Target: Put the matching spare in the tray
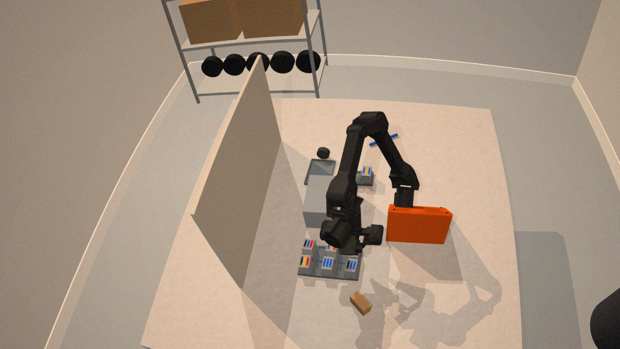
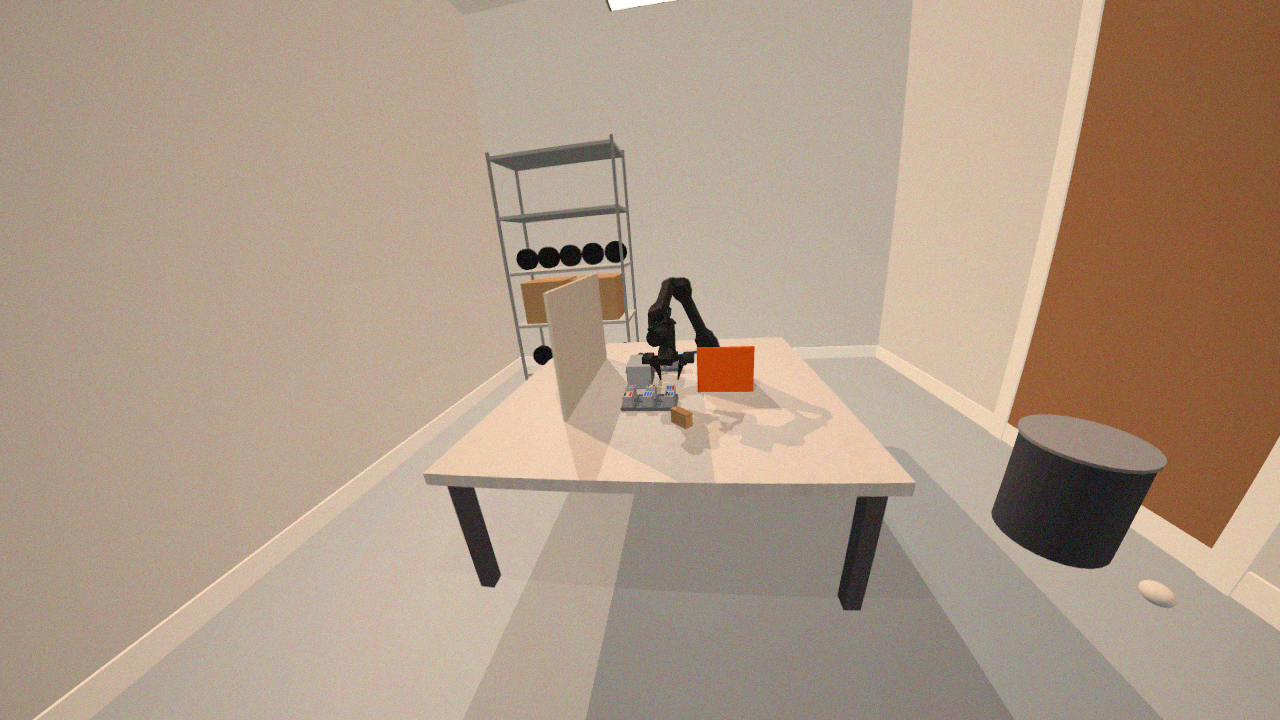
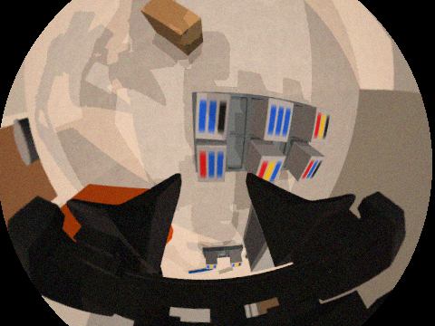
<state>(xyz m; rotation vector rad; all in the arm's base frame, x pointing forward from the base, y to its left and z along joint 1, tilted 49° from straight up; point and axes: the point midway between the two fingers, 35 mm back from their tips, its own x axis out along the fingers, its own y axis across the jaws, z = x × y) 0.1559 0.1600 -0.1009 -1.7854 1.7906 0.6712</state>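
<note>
My gripper (image 3: 214, 177) (image 2: 668, 377) is open and empty, above the rear edge of the rack (image 1: 328, 277) (image 3: 236, 151). Just ahead of its fingertips in the wrist view is the spare with red, blue and blue stripes (image 3: 211, 165); the arm hides it in the top view. Beside it are a red-yellow-blue spare (image 3: 270, 167) and a red-blue-black one (image 3: 313, 165). The other row holds blue-blue-black (image 3: 211, 115) (image 1: 351, 265), all-blue (image 3: 278, 119) (image 1: 327, 263) and red-yellow-black (image 3: 321, 125) (image 1: 305, 261) spares. The mounted grey unit (image 1: 316, 199) hides its back. The grey tray (image 1: 319, 167) is behind it.
A tall panel (image 1: 242, 151) (image 2: 577, 349) stands left. An orange box (image 1: 418, 225) (image 2: 725, 368) stands right, by the arm's base. A brown block (image 1: 360, 302) (image 3: 174, 23) lies before the rack. A small rack with two spares (image 1: 366, 171), a blue rod (image 1: 383, 139) and a black puck (image 1: 322, 152) are behind.
</note>
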